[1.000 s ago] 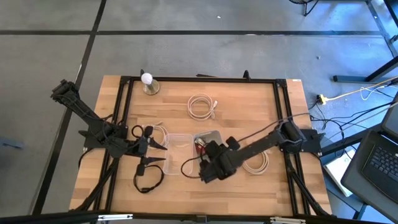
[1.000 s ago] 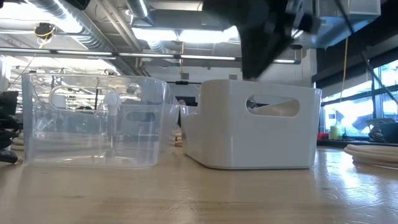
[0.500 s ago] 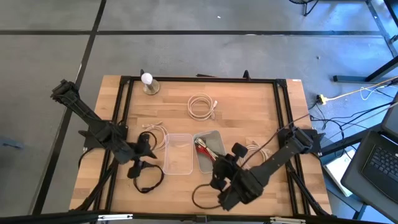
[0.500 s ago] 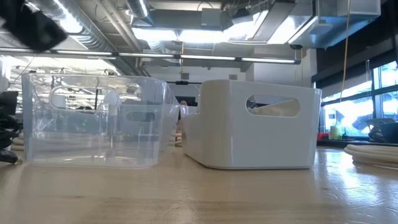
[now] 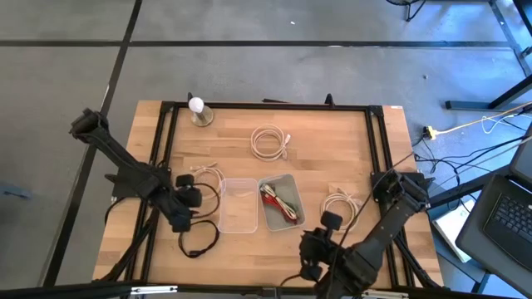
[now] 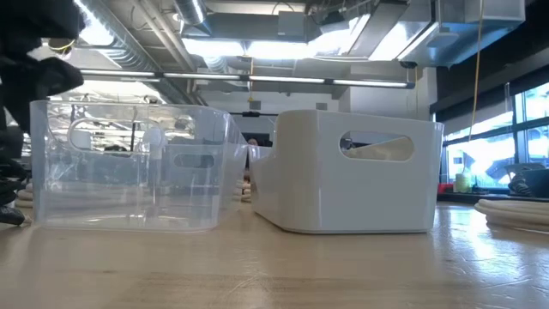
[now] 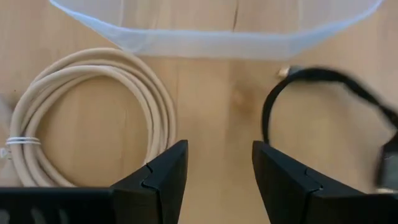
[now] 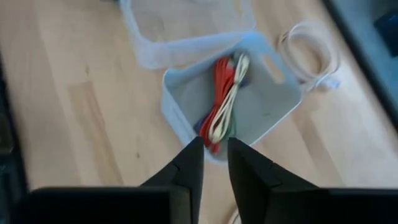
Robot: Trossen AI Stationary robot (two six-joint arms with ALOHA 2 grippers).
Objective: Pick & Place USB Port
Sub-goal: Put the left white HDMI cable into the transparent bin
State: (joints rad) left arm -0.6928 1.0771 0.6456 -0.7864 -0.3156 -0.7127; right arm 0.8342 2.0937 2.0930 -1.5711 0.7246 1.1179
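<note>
We saw red and cream cables [image 8: 222, 112] in the grey bin [image 5: 283, 202]; the clear bin [image 5: 238, 205] beside it held nothing. Left hand [image 7: 214, 169] gaped; right hand [image 8: 214, 163] nearly closed, empty.

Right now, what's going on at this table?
Neither arm holds anything. The left gripper hangs with open fingers over the table's left side, between a coiled beige cable and a black cable, just beside the empty clear bin. The right gripper is at the table's near edge, fingers almost together and empty, looking toward the white bin, which holds red and cream cables.
</note>
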